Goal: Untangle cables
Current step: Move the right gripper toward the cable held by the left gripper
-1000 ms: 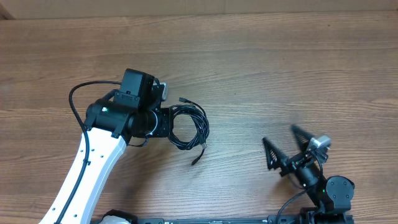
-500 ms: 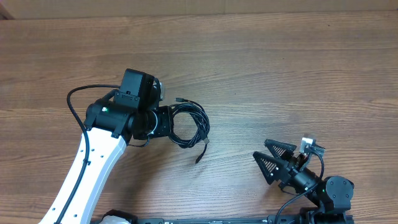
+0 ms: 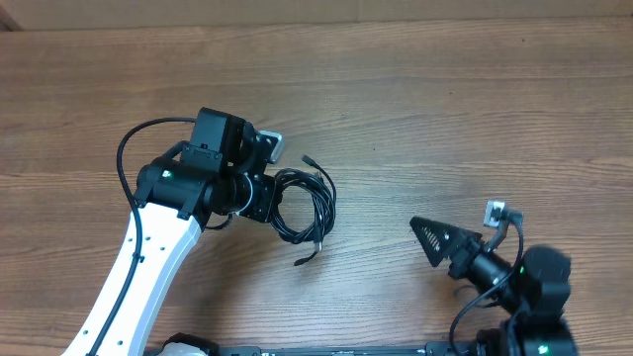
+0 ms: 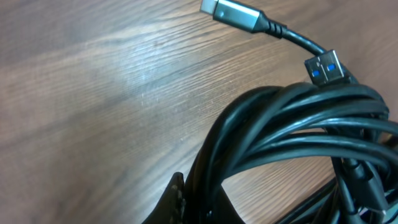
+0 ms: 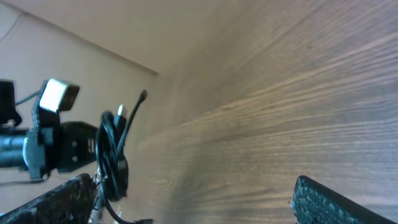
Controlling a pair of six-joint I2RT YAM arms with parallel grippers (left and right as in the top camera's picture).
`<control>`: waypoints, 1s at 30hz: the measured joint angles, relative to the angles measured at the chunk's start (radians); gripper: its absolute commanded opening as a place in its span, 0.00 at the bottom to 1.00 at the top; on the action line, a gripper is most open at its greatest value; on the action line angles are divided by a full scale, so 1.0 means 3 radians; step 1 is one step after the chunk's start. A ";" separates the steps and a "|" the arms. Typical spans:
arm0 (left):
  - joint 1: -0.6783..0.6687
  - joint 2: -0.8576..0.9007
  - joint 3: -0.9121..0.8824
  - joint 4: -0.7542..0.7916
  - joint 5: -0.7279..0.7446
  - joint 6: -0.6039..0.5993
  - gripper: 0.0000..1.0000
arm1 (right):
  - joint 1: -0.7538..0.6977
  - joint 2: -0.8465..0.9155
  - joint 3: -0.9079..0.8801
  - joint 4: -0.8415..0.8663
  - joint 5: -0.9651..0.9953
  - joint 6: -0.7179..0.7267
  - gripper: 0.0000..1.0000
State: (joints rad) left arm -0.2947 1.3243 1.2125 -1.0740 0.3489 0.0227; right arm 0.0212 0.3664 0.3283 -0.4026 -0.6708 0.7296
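Note:
The cables [image 3: 305, 203] form a small black coil held above the wooden table, left of centre. One plug end [image 3: 310, 158] sticks up behind the coil and another [image 3: 302, 261] trails in front. My left gripper [image 3: 265, 198] is shut on the coil's left side. In the left wrist view the cables [image 4: 298, 130] fill the lower right of the frame, with a silvery plug [image 4: 233, 14] and a blue-tipped plug [image 4: 326, 67] above them and strands pinched at my left gripper [image 4: 208, 205]. My right gripper [image 3: 423, 229] stands open and empty at the front right, well clear of the coil. The right wrist view shows the cables [image 5: 112, 155] far beyond my right gripper [image 5: 193, 205].
The left arm's own thick black wire [image 3: 127, 148] loops out to the left of its wrist. Bare wood table [image 3: 445, 99] lies between the two arms. The table's back edge [image 3: 316, 22] runs along the top.
The left wrist has rolled with the coil, and the upper plug has swung a little to the right. The right wrist has turned, so one finger now hides the other from above.

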 measured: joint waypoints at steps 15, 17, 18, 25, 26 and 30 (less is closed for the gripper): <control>0.0000 0.0000 0.0000 0.0003 0.0988 0.1752 0.04 | 0.0070 0.1657 0.0852 0.0294 -0.0918 0.0001 0.69; 0.0000 0.0000 0.0000 0.0003 0.1076 0.1855 0.04 | 0.0145 0.1783 0.0852 0.0355 -0.0959 0.0127 0.68; 0.0000 0.0000 0.0000 0.0003 0.1122 0.1893 0.04 | 0.0191 0.1839 0.0852 0.0418 -0.0979 0.0189 0.69; 0.0000 0.0010 0.0000 0.0003 0.1321 0.2083 0.04 | 0.0590 0.2097 0.0852 0.1035 -0.1005 0.0573 0.66; 0.0000 0.0019 0.0000 0.0003 0.1326 0.2096 0.04 | 0.0633 0.2107 0.0852 0.1083 -0.0989 0.0628 0.65; 0.0000 0.0076 0.0000 0.0001 0.1301 0.2117 0.04 | 0.0744 0.2111 0.0852 0.1137 -0.0891 0.0788 0.63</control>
State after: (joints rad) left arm -0.2947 1.3472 1.2125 -1.0737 0.7391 0.6579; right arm 0.2443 0.9997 0.5838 -0.0616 -0.9382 0.9661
